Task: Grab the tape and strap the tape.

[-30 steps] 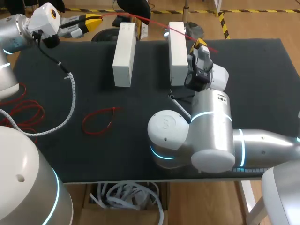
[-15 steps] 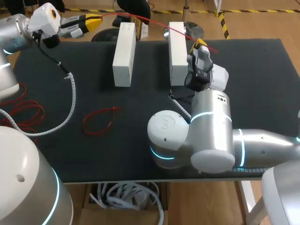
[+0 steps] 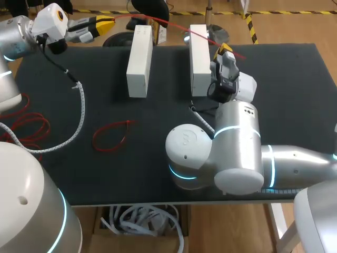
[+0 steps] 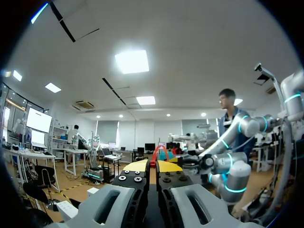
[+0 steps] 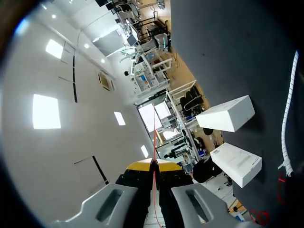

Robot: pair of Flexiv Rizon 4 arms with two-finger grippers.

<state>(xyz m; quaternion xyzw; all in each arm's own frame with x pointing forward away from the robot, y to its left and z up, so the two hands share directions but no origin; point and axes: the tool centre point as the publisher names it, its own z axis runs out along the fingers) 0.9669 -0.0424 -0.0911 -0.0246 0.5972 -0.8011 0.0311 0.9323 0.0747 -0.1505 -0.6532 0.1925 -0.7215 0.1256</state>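
Note:
A thin red tape (image 3: 202, 37) is stretched in the air between my two grippers, above the far ends of two white boxes. My left gripper (image 3: 108, 23) is shut on one end beyond the table's far left edge. In the left wrist view its yellow tips (image 4: 152, 166) meet, and the red tape (image 4: 159, 153) arcs out just ahead of them. My right gripper (image 3: 225, 49) is beside the right-hand box and shut on the tape near its other end. In the right wrist view the red tape (image 5: 154, 137) runs straight out from between the closed tips (image 5: 153, 165).
Two long white boxes (image 3: 139, 60) (image 3: 199, 58) lie side by side at the back of the black table (image 3: 284, 95). A second red tape loop (image 3: 110, 134) lies left of centre. A white spiral cable (image 3: 79, 113) trails from my left arm across the table's left part.

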